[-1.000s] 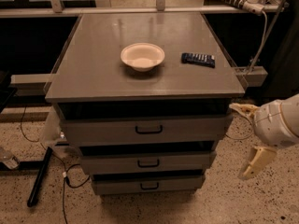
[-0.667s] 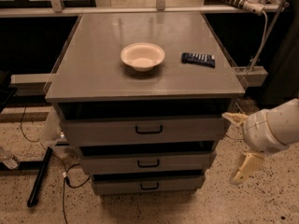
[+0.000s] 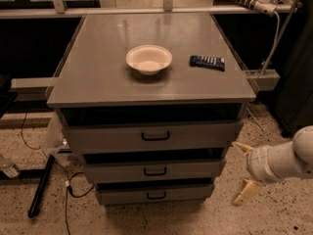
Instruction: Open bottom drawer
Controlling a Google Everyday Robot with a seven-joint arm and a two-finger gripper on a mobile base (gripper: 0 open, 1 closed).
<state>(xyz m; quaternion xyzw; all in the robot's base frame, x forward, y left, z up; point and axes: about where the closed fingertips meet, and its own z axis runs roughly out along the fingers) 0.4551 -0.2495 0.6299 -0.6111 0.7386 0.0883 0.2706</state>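
The bottom drawer (image 3: pixel 155 194) is the lowest and narrowest of three grey drawer fronts in the cabinet, with a small black pull handle (image 3: pixel 156 195) at its centre. It sits flush with the drawers above it. My gripper (image 3: pixel 242 173) is at the lower right, beside the cabinet's right edge and level with the middle and bottom drawers. Its two cream fingers (image 3: pixel 244 192) are spread apart, open and empty, touching nothing.
A white bowl (image 3: pixel 148 58) and a dark remote-like object (image 3: pixel 208 61) lie on the grey cabinet top (image 3: pixel 98 77). The middle drawer (image 3: pixel 154 170) and top drawer (image 3: pixel 154 136) are above. A black bar (image 3: pixel 40 185) and cables lie on the speckled floor at left.
My gripper has moved left and down, from beside the top drawer to beside the lower drawers, closer to the cabinet. The drawers have not moved.
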